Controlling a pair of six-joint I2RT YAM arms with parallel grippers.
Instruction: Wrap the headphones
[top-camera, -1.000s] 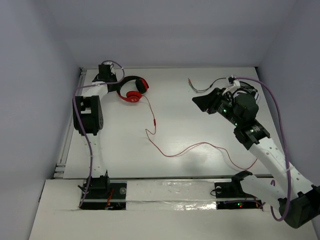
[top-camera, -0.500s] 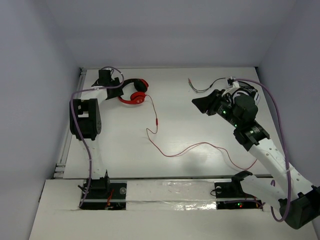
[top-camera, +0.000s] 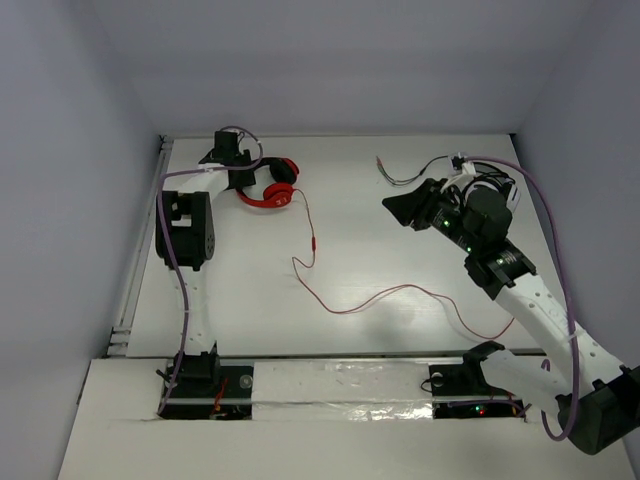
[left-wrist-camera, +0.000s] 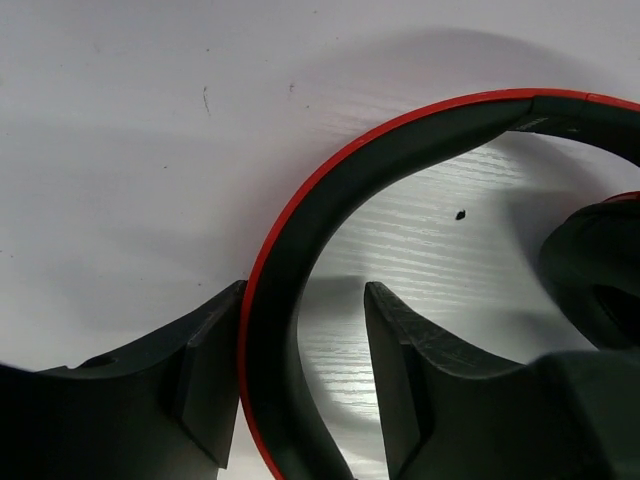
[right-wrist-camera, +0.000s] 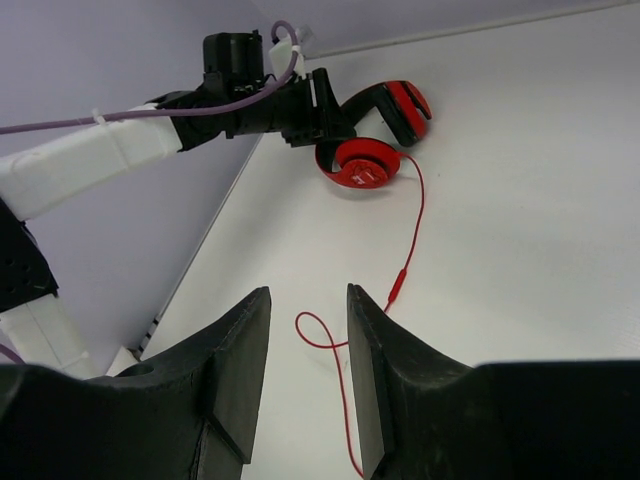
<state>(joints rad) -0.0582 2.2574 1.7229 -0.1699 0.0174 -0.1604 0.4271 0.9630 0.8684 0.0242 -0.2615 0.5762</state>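
The red headphones (top-camera: 268, 190) lie at the back left of the table, ear cups toward the middle. Their thin red cable (top-camera: 345, 308) snakes across the table to the right front. My left gripper (top-camera: 240, 176) is open with its jaws on either side of the red-and-black headband (left-wrist-camera: 400, 150); the left finger (left-wrist-camera: 215, 350) touches the band and the right finger stands apart from it. My right gripper (top-camera: 402, 208) is open and empty, raised at the right side and facing the headphones (right-wrist-camera: 365, 165) and the cable (right-wrist-camera: 412, 240).
A thin dark cable (top-camera: 400, 178) lies at the back right, beside white-and-black gear (top-camera: 490, 185) partly hidden behind the right arm. A rail (top-camera: 135, 270) runs along the table's left edge. Walls enclose the back and sides.
My left gripper has moved to the right onto the headband. The headphones turned and shifted slightly a second ago. The right arm has hardly moved.
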